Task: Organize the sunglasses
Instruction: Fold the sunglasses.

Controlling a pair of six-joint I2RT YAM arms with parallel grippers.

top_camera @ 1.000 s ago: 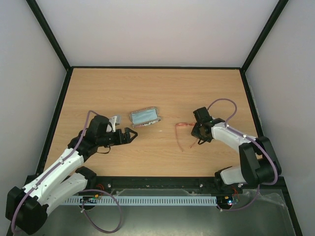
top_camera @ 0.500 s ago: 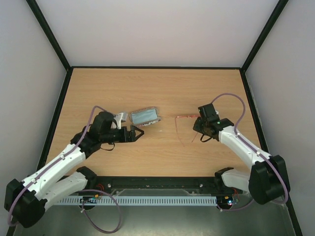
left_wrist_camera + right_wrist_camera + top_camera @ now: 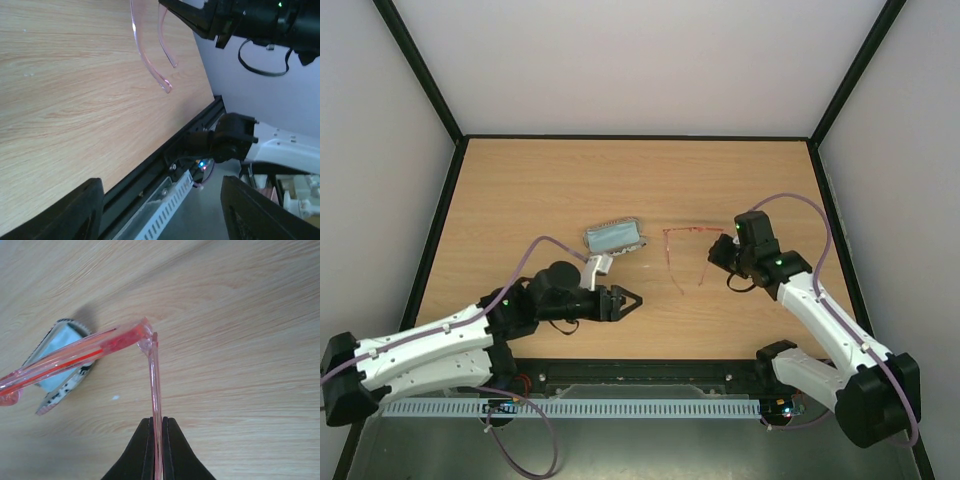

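The step in hand is judged to be the carrying of the sunglasses (image 3: 100,346) toward the open case (image 3: 632,246), which lies near the middle of the wooden table (image 3: 520,190). One slim temple arm is pinched between the pressed-together fingers of the right gripper (image 3: 156,422). The front bar is turned toward the case and both temples are unfolded, and the pair appears to be held clear of the board. The left gripper (image 3: 635,299) hovers low near the front edge, its fingers spread with nothing between them, pointed toward the free temple tips. Next, it is judged that the temples must be folded, probably with the left fingers steadying the loose end. The frame must then be lined up lengthwise with the oblong case before being lowered. The frame is made of thin, translucent red-orange plastic, glossy and likely springy, so a light pinch is called for and twisting is to be expected. The case is shallow and elongated, with a patterned dark-and-white rim. A soft light blue cloth (image 3: 52,377) is seen lying inside it, which may have to be allowed for. The tabletop is smooth, pale wood-grain laminate.
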